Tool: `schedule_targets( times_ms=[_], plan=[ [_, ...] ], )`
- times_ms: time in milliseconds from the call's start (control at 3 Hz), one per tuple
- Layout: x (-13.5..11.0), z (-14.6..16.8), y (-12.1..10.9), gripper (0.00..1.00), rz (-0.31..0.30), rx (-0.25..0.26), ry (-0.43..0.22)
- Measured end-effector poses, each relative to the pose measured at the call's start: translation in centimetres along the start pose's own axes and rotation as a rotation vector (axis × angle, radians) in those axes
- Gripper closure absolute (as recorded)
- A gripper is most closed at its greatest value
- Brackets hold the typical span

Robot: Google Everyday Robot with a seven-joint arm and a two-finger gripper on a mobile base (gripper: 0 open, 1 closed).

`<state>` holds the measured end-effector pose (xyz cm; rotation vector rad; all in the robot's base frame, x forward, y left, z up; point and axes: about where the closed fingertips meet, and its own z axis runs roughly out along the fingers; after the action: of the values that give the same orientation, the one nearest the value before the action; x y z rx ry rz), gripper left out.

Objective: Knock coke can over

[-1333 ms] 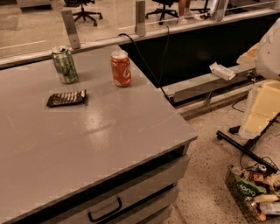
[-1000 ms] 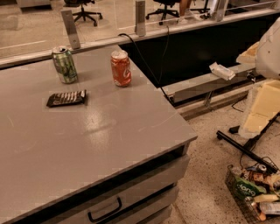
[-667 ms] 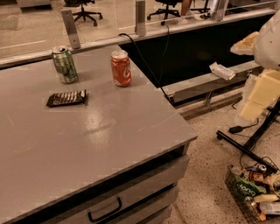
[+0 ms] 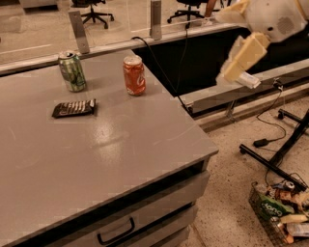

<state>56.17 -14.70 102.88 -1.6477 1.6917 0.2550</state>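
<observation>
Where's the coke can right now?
In the camera view, the coke can stands upright near the table's far right corner, right of the green can, beyond the candy bar; the gripper hangs off-table, further right.

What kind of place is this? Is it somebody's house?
Probably an office or lab, not a house: swivel chairs behind glass panels, a gray desk with drawers, cables on the floor. The robot's gripper hangs at the upper right, off the desk, far from the coke can.
</observation>
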Motion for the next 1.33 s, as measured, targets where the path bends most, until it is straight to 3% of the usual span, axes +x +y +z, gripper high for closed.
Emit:
schedule_targets(
  times_ms=[333, 667, 1000, 1333],
  plan=[
    [-3.2, 4.7, -3.6, 0.0, 0.055, -0.041, -0.142],
    [-6.4, 9.5, -5.2, 0.0, -0.001, -0.131, -0.197],
    [-6.3, 9.4, -5.2, 0.0, 0.001, -0.13, -0.196],
    [-7.0, 11.7, -6.0, 0.0, 0.022, -0.129, -0.286]
  ],
)
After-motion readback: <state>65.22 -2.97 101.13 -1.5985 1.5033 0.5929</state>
